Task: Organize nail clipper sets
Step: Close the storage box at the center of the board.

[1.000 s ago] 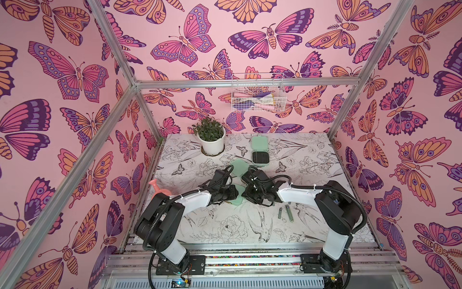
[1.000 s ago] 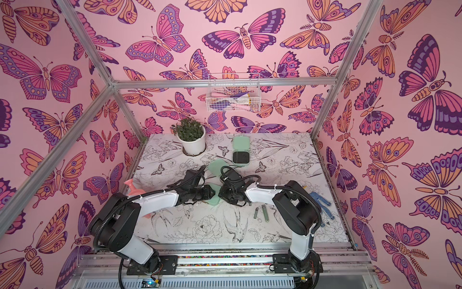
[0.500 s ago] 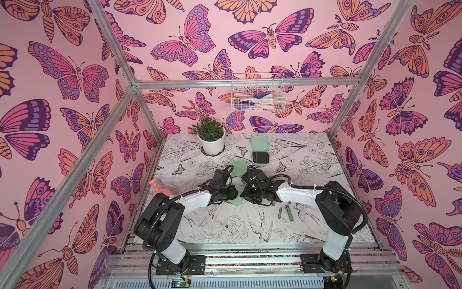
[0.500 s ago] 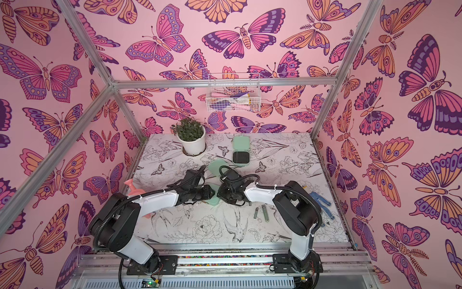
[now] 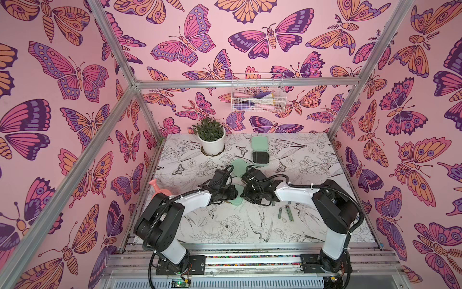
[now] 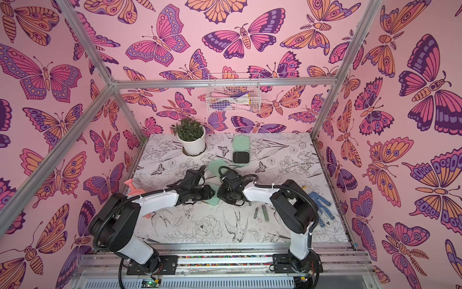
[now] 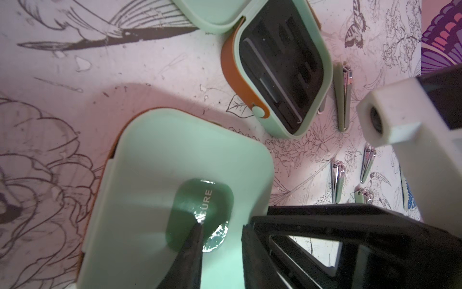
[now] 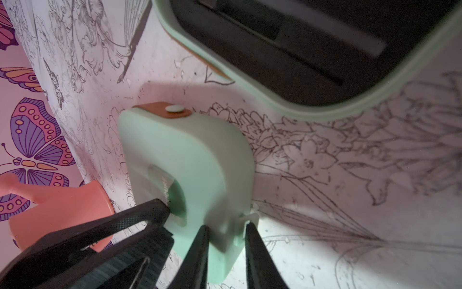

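A closed mint-green case (image 5: 237, 202) (image 6: 212, 200) (image 7: 175, 162) (image 8: 200, 162) sits mid-table between both arms, its far end slightly raised. My left gripper (image 5: 233, 194) (image 7: 222, 225) is part open, one fingertip (image 7: 197, 225) pressing the lid's dark green oval label. My right gripper (image 5: 243, 195) (image 8: 225, 230) is shut on the case's clasp edge, a finger on each side. An open case (image 7: 280, 70) (image 8: 300, 50) with a black interior lies just beyond. Another open case (image 5: 260, 157) (image 6: 241, 157) lies further back. Loose clippers (image 5: 289, 212) (image 6: 265, 213) (image 7: 342, 100) lie by the right arm.
A potted plant (image 5: 211, 137) stands at the back left. The pink watering can (image 5: 160, 190) (image 8: 62, 212) sits beside the left arm. A blue dotted glove (image 6: 320, 202) lies behind the right arm. A wire basket (image 5: 257, 97) hangs on the back wall.
My right gripper has edged toward the left one and its jaws have narrowed on the case's edge. The left arm has held still.
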Robot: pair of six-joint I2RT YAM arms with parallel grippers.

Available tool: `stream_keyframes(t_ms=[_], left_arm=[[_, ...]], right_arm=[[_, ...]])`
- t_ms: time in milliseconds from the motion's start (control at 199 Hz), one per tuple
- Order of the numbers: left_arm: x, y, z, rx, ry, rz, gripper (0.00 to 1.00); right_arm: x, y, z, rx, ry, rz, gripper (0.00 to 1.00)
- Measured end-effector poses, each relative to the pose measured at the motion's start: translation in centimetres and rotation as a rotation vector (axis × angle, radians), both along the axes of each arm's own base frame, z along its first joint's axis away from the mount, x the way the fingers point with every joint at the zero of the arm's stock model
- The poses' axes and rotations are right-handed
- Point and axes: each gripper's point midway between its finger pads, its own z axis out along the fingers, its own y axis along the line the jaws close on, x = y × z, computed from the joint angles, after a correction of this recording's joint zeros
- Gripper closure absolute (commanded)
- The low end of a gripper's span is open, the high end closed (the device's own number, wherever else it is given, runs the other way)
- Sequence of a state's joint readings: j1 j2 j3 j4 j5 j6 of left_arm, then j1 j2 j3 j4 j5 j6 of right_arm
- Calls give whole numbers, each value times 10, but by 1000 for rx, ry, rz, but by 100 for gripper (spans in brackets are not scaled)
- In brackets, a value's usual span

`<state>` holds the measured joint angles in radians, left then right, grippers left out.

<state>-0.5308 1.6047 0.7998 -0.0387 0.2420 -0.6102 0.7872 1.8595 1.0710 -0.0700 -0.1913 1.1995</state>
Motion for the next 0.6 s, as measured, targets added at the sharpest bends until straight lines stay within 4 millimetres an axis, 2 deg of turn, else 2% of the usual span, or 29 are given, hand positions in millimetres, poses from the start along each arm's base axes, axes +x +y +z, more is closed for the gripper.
stream_keyframes(t_ms=[604], left_arm=[[0, 0, 0, 0, 0, 0, 69]], right_arm=[[2, 3, -2, -7, -6, 5, 71]])
